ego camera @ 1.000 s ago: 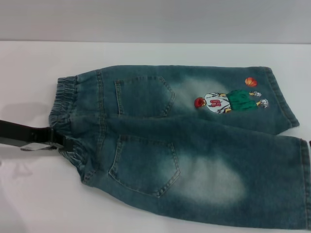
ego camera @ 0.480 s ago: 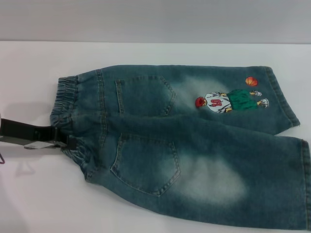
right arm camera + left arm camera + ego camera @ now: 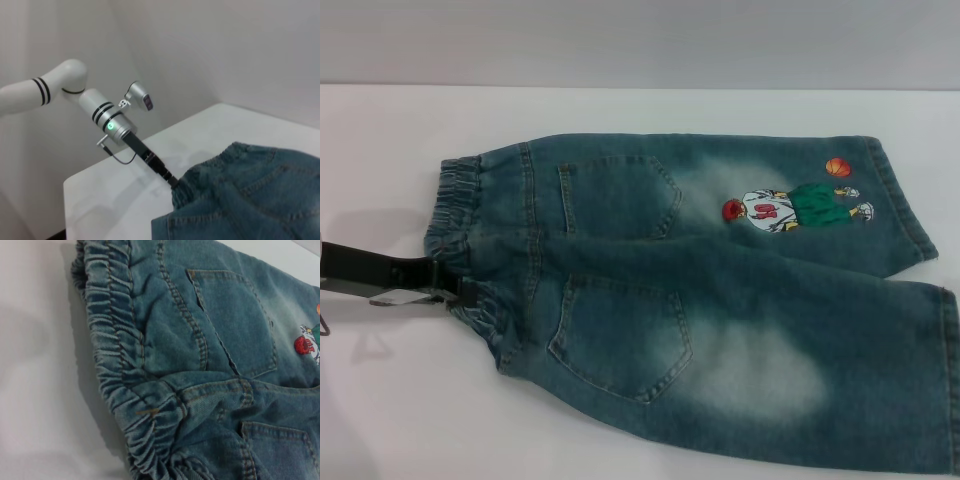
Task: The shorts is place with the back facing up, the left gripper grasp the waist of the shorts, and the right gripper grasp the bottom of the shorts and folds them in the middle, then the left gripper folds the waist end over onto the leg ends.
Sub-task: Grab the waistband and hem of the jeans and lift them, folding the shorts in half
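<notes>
Head view shows the shorts (image 3: pixel 710 300) spread flat on the white tabletop (image 3: pixel 650 110), back pockets up, with the long axis running left to right: the waist of the shorts (image 3: pixel 460 235) at the left, the leg ends (image 3: pixel 925 300) at the right, and the embroidered figure (image 3: pixel 790 208) on the far leg. The left end effector (image 3: pixel 455 290) comes in low from the left edge and meets the ruffled band at its near part, about where the two halves bunch together. Its tips disappear into the gathers, so from here I cannot tell whether they are spread or pressed together on the cloth; the right wrist view shows the same green-lit arm (image 3: pixel 112 125) with its black tip buried at the waist edge, no clearer. The left wrist view is filled by the elastic band and a pocket, close up, with no fingers showing.

The right end effector is not in sight in any view. Its camera looks along the shorts from the leg side, so I judge it stands off beyond the bottom hems at the right. The lengthwise fold turns on both ends being held, and the leg end has no grip on it yet; the left arm is far nearer its mark.
</notes>
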